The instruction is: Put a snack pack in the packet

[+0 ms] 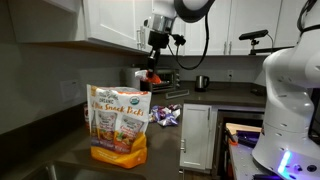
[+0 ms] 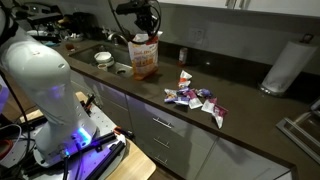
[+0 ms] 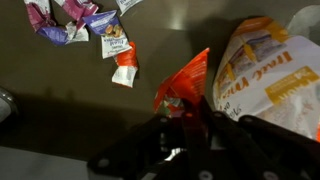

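Reddish-orange and crinkly, the snack pack (image 3: 188, 80) sits near the middle of the wrist view with one pointy corner sticking up. Your gripper (image 3: 186, 118) has it, with the jaws pinched close together on its upper end. In an exterior view it is a small red bit (image 1: 150, 73) hanging under the gripper (image 1: 153, 62), high in the frame and up and to the right of the packet (image 1: 118, 122). The packet stands on the dark counter (image 1: 50, 130) at the lower middle. The pack looks very light and soft. It will bend and crackle, and the shiny skin may be slippery, so it could slide out if you shake it. I think the flat edge is the best place to hold it, because a hard squeeze in the middle could squash what is inside. The packet is soft too, so a bump might tip it over. I cannot tell if its top is open. Its white label (image 1: 118, 100) says "Snack Pack", and the smaller words near it are too tiny to read. The same label (image 3: 285, 85) shows tilted at the right of the wrist view. The purple and white wrappers (image 3: 80, 20) lie at the upper left, and their writing is too small to read.
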Robot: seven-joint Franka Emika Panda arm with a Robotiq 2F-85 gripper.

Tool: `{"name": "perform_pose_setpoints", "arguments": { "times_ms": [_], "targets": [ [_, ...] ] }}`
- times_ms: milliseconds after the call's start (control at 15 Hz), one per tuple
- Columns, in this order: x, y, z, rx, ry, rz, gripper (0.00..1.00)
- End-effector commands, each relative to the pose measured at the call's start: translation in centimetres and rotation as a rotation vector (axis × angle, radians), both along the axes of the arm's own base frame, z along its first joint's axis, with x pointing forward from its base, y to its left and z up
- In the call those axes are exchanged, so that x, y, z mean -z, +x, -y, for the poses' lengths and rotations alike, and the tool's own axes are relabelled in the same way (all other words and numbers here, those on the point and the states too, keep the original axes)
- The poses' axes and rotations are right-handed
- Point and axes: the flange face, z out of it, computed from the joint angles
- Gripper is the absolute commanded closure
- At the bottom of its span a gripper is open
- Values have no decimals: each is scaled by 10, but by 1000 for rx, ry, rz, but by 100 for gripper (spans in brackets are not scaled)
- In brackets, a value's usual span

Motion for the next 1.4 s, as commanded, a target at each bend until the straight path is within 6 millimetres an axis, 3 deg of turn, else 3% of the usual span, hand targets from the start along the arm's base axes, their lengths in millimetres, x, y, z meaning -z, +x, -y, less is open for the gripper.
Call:
{"name": "perform_pose_setpoints", "arguments": {
  "times_ms": [0, 200, 467, 933, 1333],
  "targets": [
    [-38, -11, -20, -49, 61, 3, 94],
    [-53, -14, -40, -76, 137, 28, 94],
    [-48, -11, -65, -102, 189, 53, 94],
    [-20, 9, -91, -134, 205, 114, 94],
    [13, 22, -98, -129, 208, 102, 94]
  ]
}}
